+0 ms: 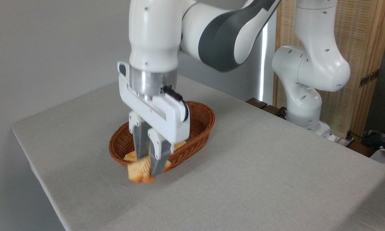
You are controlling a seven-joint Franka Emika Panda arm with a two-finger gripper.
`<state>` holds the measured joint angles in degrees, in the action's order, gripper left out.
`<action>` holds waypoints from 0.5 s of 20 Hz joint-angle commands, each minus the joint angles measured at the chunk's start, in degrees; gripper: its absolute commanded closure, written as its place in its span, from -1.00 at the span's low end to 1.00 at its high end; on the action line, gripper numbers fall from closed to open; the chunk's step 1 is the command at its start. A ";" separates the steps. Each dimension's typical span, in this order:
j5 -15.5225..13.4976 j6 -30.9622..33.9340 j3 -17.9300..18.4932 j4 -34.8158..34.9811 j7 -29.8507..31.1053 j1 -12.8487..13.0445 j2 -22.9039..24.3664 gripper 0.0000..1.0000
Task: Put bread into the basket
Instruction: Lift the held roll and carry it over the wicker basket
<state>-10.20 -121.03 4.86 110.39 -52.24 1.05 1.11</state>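
Observation:
My gripper [148, 164] points straight down and is shut on the bread [137, 175], a small golden-orange bun that sticks out below and to the left of the fingertips. The bun hangs at the near rim of the basket [202, 119], an oval reddish-brown wicker basket standing in the middle of the table. It looks slightly blurred. It is held clear of the tablecloth. The gripper body hides much of the basket's inside.
A flat golden loaf [130, 156] lies inside the basket, showing on both sides of my fingers. The table's left edge [35, 166] is well away from the basket. A second white robot arm [303, 96] stands at the back right beside a wooden screen [359, 48].

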 commanded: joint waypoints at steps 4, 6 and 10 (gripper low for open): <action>-6.76 5.08 -4.67 0.53 0.03 1.06 3.81 0.02; -6.76 7.11 -6.87 0.53 0.99 1.06 3.81 0.01; -6.59 10.55 -12.05 0.62 6.33 1.15 3.37 -0.23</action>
<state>-15.94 -112.39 -4.28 110.54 -50.22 2.16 4.12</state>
